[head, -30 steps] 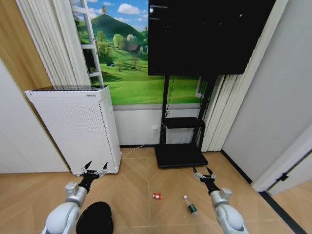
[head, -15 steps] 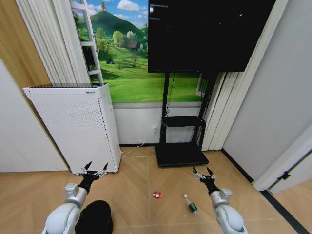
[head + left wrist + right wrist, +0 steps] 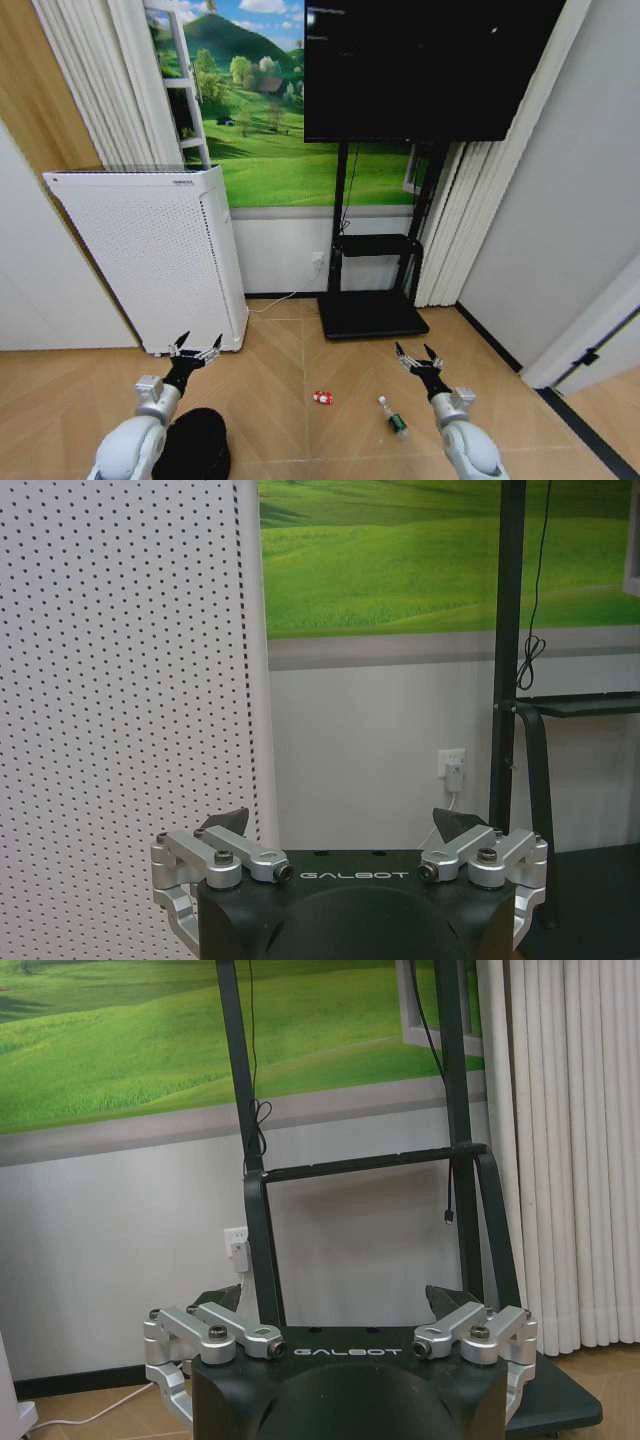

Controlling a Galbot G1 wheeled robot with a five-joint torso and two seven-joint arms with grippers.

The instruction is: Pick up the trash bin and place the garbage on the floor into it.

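- Left gripper (image 3: pixel 195 352): jaws wide, empty, beyond the small black round trash bin (image 3: pixel 193 447) at near left
- Right gripper (image 3: pixel 420 360): jaws wide, empty
- Lower left arm squarely over bin rim before closing
- Red-and-white wrapper (image 3: pixel 322 398) and green bottle (image 3: pixel 392 419) lie right of bin

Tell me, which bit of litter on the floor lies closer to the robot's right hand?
The small green bottle with the white cap. It lies on the floor just left of the right gripper, while the red-and-white wrapper sits farther left, mid-floor.

Head camera high, looking down; wrist cameras low, facing wall (image 3: pixel 280 255).
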